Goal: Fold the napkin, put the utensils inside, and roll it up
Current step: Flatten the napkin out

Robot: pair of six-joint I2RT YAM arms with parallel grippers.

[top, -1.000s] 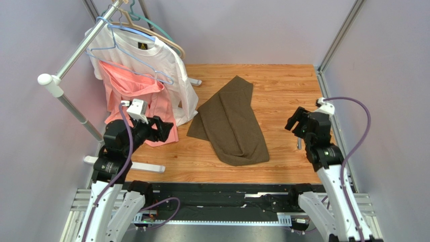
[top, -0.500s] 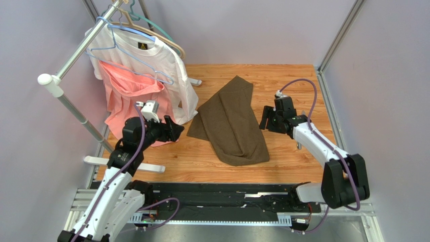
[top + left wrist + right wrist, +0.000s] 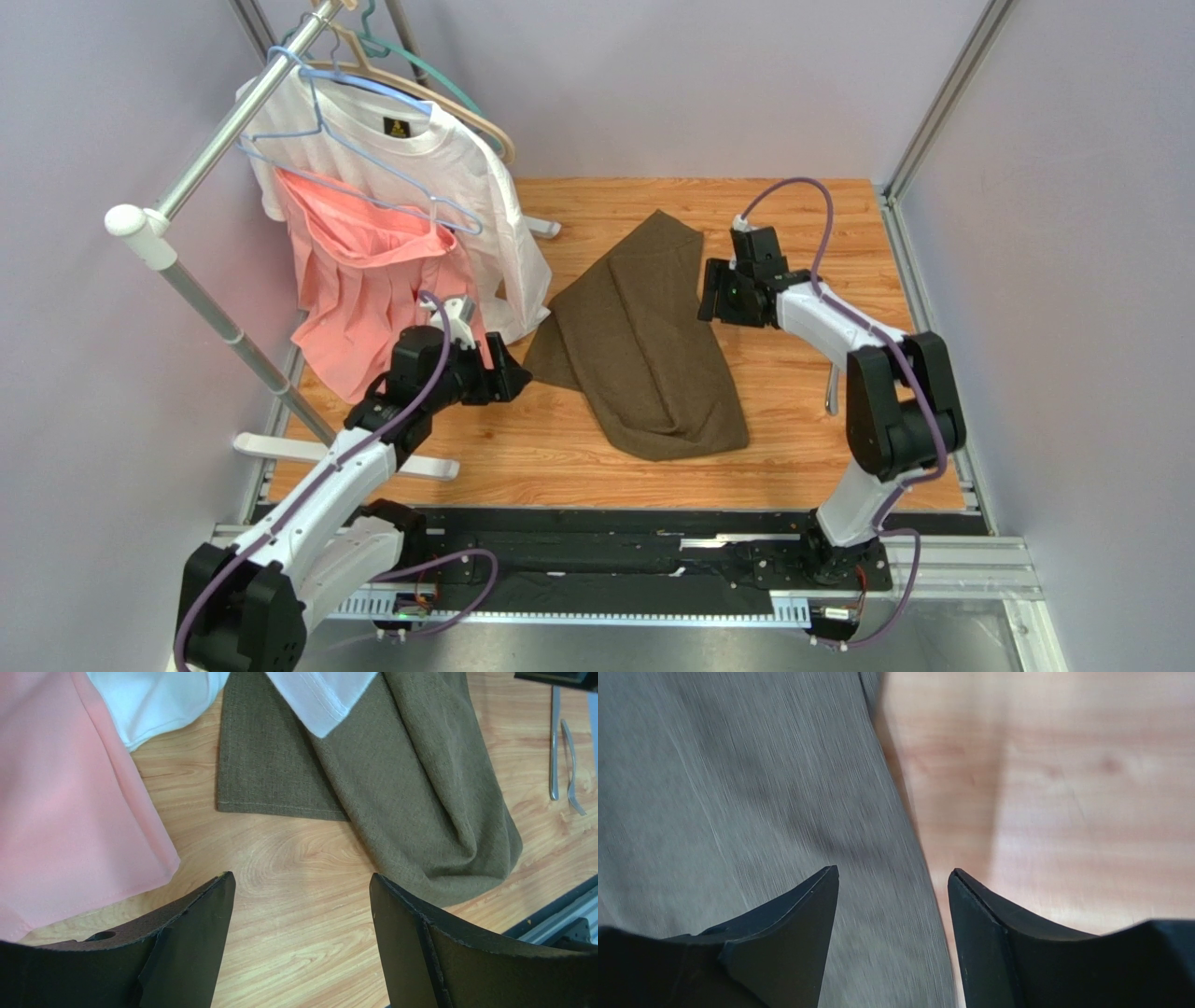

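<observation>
The dark olive-brown napkin point(image 3: 638, 343) lies crumpled in a long diagonal heap on the wooden tabletop. My left gripper point(image 3: 512, 381) hovers open just off its near-left corner; in the left wrist view point(image 3: 302, 878) bare wood shows between the fingers and the napkin point(image 3: 414, 791) is ahead. Open too, my right gripper point(image 3: 710, 297) hangs over the napkin's far right edge, and in the right wrist view point(image 3: 893, 871) that edge of the napkin point(image 3: 738, 798) runs between the fingers. The utensils point(image 3: 563, 749), a knife and a fork, lie side by side on the wood to the right point(image 3: 832, 398).
A clothes rack point(image 3: 211, 154) stands at the left with a white T-shirt point(image 3: 435, 168) and a pink garment point(image 3: 351, 280) hanging down to the table. The T-shirt's hem point(image 3: 316, 696) overlaps the napkin's left part. The rack's foot point(image 3: 351, 455) lies near the left arm.
Both arms have reached out from the sides to the napkin: the left toward its near-left corner, the right up and left to its far right edge. Both jaws have narrowed slightly.
</observation>
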